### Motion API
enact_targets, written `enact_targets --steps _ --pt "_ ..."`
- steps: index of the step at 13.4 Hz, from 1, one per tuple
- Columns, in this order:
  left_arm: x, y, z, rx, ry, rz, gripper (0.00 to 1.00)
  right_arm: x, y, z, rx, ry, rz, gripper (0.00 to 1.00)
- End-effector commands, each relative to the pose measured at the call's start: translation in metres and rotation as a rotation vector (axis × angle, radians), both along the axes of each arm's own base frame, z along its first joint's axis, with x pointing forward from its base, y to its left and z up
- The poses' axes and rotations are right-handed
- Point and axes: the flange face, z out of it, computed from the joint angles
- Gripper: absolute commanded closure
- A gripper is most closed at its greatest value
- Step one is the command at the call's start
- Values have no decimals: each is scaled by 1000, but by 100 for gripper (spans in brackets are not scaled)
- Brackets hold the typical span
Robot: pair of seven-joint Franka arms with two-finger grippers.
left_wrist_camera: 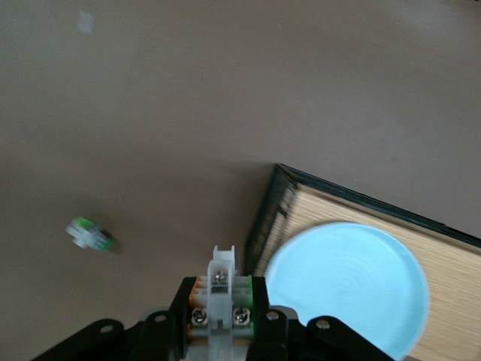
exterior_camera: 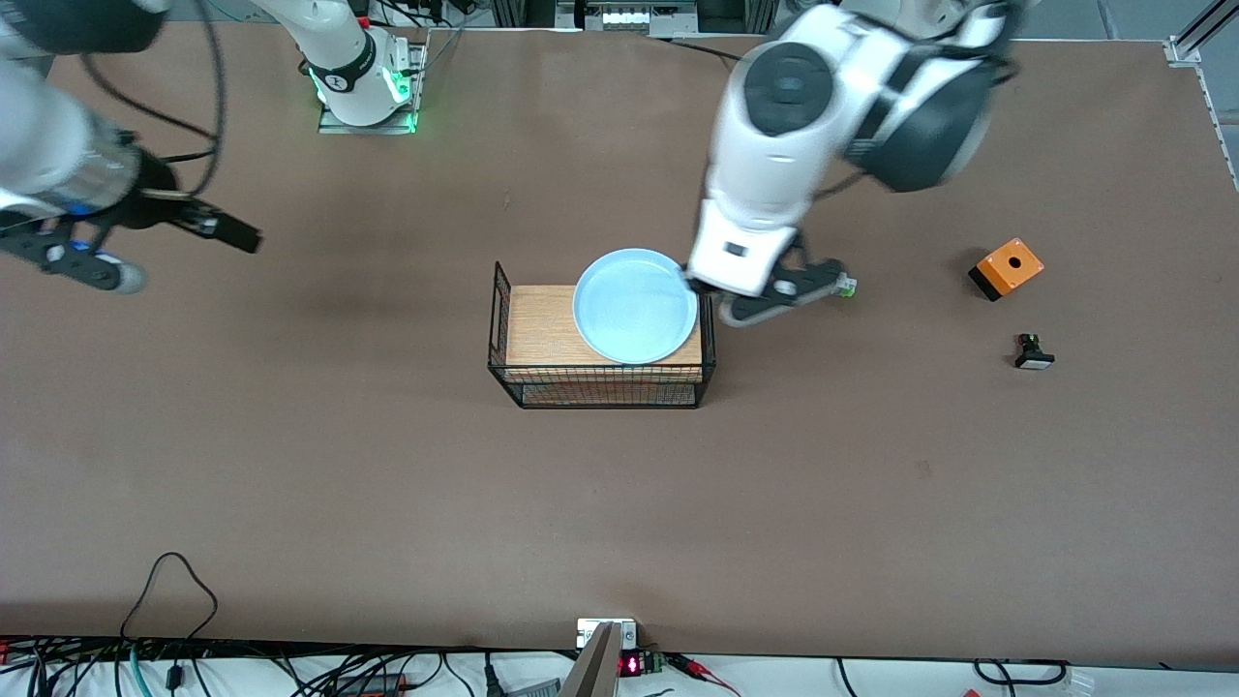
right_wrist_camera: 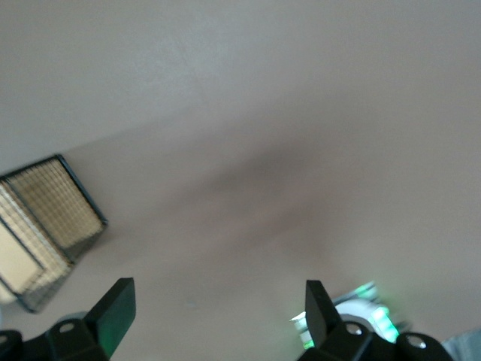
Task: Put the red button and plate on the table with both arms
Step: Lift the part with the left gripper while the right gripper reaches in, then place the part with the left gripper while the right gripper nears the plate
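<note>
Red button (left_wrist_camera: pixel 221 301) clamped in left gripper (left_wrist_camera: pixel 222 310) over table (exterior_camera: pixel 871 465) beside rack (exterior_camera: pixel 542 334); long axis runs out from the fingers, cap hidden. Plate (exterior_camera: pixel 635 305) on rack top. Only left wrist view shows its screws. Right gripper (right_wrist_camera: pixel 218 312) moves, fingers apart.

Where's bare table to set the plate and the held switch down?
Bare table runs wide between the wire rack and the front camera, also from the rack toward the right arm's end. Crowded: the left arm's end, with orange box, black switch, and a green switch beside the left pincer.
</note>
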Motion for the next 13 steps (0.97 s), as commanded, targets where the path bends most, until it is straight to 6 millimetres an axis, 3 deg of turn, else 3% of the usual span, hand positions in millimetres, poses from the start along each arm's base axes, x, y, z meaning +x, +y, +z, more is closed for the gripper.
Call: enact_targets --steps 1,3,6,9,11,13 --pt "27 61 -5 18 32 -142 96 -9 58 4 -18 -43 -170 0" --pt "45 104 -19 13 67 -251 95 -13 92 -1 19 -80 -180 0" --pt "61 169 -55 1 125 -353 95 -14 114 -10 58 -98 -381 0" --pt "63 215 -114 -1 143 -427 93 -23 148 -18 61 -123 -512 0" --pt "64 255 -141 5 133 -474 93 -29 176 -38 54 -118 -513 0" --pt "58 265 -168 -3 137 -487 92 -28 199 -46 83 -151 -543 0"
